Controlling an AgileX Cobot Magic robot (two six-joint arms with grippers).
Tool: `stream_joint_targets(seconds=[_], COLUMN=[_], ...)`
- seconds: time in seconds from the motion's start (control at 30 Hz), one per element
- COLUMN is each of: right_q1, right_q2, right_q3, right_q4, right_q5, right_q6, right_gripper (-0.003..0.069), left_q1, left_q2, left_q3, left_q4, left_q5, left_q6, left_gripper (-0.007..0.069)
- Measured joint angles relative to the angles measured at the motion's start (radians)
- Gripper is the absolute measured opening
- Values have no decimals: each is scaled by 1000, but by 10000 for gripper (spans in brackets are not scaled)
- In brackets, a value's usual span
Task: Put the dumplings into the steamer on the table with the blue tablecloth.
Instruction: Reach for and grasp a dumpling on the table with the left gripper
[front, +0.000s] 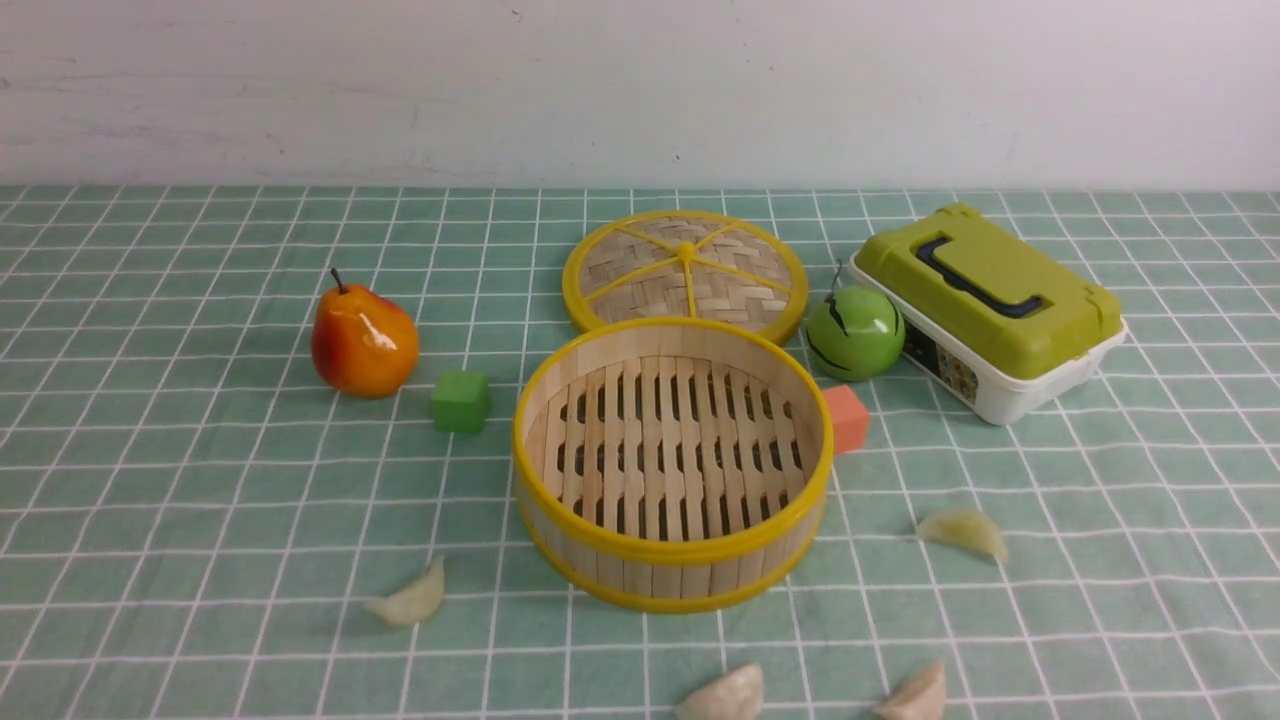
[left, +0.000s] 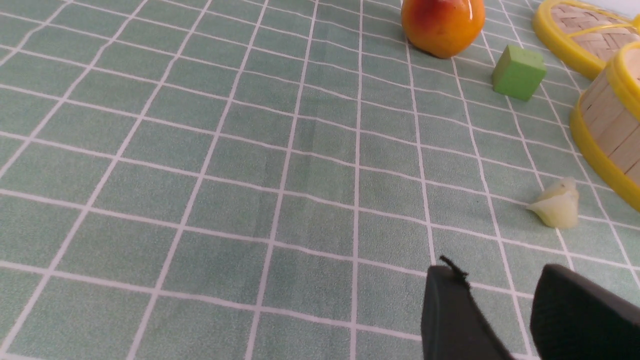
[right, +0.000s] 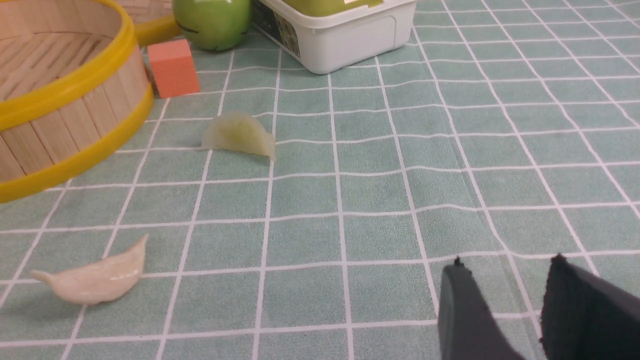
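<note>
The empty bamboo steamer (front: 670, 548) stands mid-table on the blue tablecloth (front: 200, 470). Several pale dumplings lie around it: one at front left (front: 410, 600), one to the right (front: 965, 532), two at the near edge (front: 725, 695) (front: 915, 695). Neither gripper shows in the front view. My left gripper (left: 500, 272) is open and empty above the cloth, short of a dumpling (left: 556, 205) beside the steamer wall (left: 612, 125). My right gripper (right: 507, 262) is open and empty, apart from two dumplings (right: 240, 136) (right: 95, 280) and the steamer (right: 65, 115).
The woven lid (front: 685, 268) lies behind the steamer. A pear (front: 363, 342) and a green cube (front: 461, 401) sit to its left. A green apple (front: 855, 332), an orange block (front: 848, 418) and a green-lidded white box (front: 990, 310) sit to its right.
</note>
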Motion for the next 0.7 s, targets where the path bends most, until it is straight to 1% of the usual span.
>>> stream_joint_targets(seconds=[0.3,0.37,0.4,0.43,0.53,0.57,0.6,0.63,0.67,0.7], right_q1=[0,0,0,0,0,0,0,0,0,0], right_q2=[0,0,0,0,0,0,0,0,0,0], right_q3=[0,0,0,0,0,0,1,5,6,7], right_q4=[4,15,40,59,186,263,349,473,540,587], right_q5=[0,0,0,0,0,3,7,13,16,18], right_q6=[0,0,4,8,84,140,194,298,374,403], right_gripper=[240,240,240,240,240,240,240,240,240,240], left_q1=[0,0,0,0,0,0,0,0,0,0], left_q2=[0,0,0,0,0,0,0,0,0,0], left_q3=[0,0,0,0,0,0,0,0,0,0], left_q4=[0,2,-16,-54,-322,-449,-546,-675,-763,-792], left_q5=[1,-1,-12,-31,-111,-144,-172,-191,-202,-203], left_q6=[0,-1,-20,-41,-227,-315,-380,-460,-506,-525], left_gripper=[237,237,237,237,237,237,237,237,237,237])
